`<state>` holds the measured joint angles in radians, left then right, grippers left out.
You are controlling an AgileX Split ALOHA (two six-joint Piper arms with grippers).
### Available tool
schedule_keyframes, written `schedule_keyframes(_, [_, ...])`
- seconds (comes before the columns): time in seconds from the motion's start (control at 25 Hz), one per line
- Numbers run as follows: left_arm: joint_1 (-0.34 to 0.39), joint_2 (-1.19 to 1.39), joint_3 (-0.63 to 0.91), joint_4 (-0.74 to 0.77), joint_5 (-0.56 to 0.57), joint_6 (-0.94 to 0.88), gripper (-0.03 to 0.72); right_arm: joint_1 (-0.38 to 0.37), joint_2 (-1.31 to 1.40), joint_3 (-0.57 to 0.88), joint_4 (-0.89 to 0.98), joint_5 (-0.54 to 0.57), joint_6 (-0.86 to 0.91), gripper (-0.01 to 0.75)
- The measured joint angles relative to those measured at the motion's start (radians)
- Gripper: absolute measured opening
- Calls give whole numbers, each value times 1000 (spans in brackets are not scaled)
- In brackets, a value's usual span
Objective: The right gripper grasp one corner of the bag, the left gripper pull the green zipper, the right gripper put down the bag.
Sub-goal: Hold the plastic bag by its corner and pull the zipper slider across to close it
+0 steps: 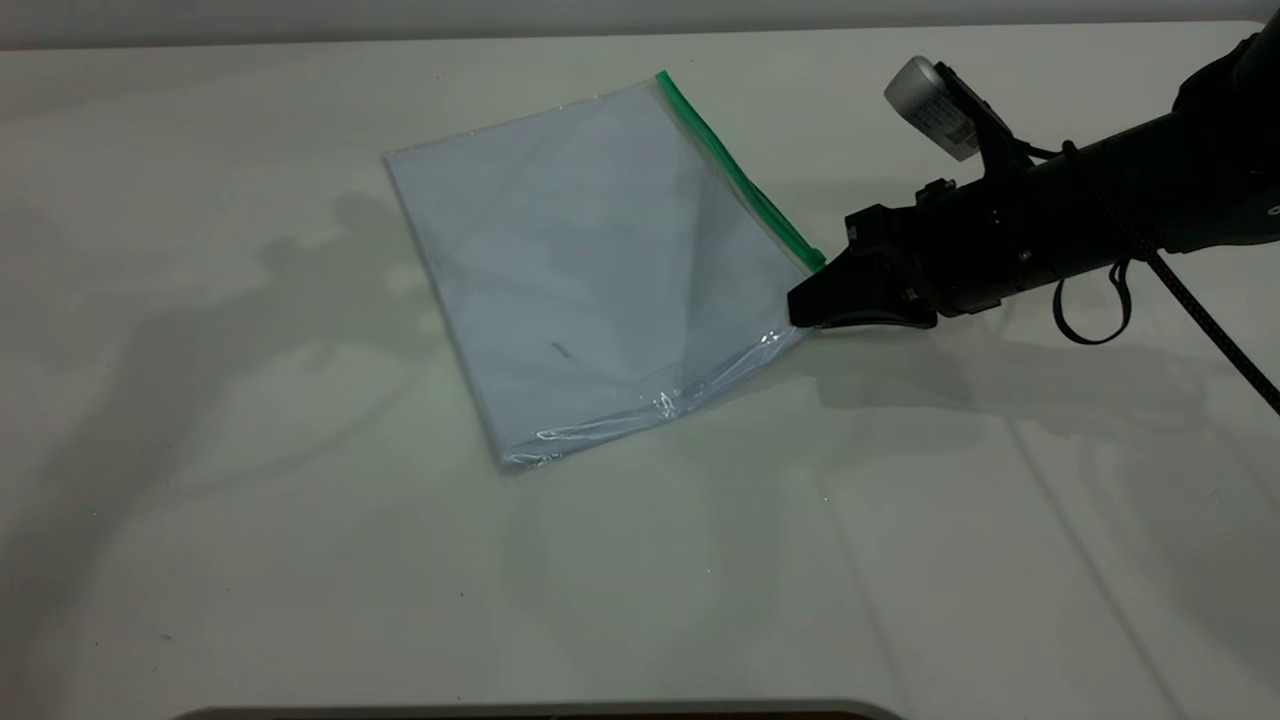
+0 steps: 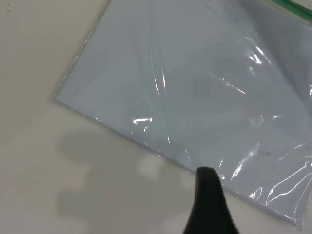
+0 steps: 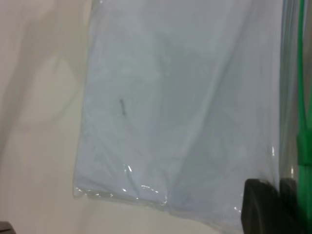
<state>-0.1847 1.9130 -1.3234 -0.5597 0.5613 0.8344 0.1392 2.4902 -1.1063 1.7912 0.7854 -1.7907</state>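
Observation:
The bag (image 1: 590,270) is a clear pouch with white paper inside, lying on the white table. The green zipper (image 1: 740,175) runs along its far right edge. My right gripper (image 1: 805,305), with the silver cylinder on top, is shut on the corner (image 1: 798,290) where the green strip ends, and that corner is raised off the table. In the right wrist view the gripper (image 3: 278,204) pinches the bag (image 3: 185,97) beside the zipper (image 3: 304,122). My left gripper (image 2: 208,195) hovers near the bag's (image 2: 195,83) long edge and is out of the exterior view.
The white table (image 1: 250,520) spreads around the bag on all sides. A dark rounded edge (image 1: 540,712) runs along the table's front. The right arm's cables (image 1: 1200,300) hang at the far right.

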Motion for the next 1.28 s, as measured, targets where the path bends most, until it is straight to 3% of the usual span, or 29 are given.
schedule_keyframes(0.12, [0,0,0,0,1,25,588,-1,-2,-26,-80,5,37,29])
schedule_keyframes(0.32, [0,0,0,0,27,150,588,-4,-16,-175,-515,29,340,29])
schedule_keyframes(0.48, [0,0,0,1,32,234,588,-4,-17,-349,-876,149,597,29])
schedule_keyframes(0.64, [0,0,0,1,32,258,588,-3,-17,-501,-1078,293,690,29])
schedule_keyframes(0.76, [0,0,0,1,32,283,588,11,-17,-593,-1153,366,693,29])
schedule_keyframes(1.0, [0,1,0,-6,32,385,588,103,-17,-694,-1212,383,696,29])
schedule_keyframes(1.28, [0,67,0,-187,25,693,588,121,-11,-694,-1018,237,695,29])
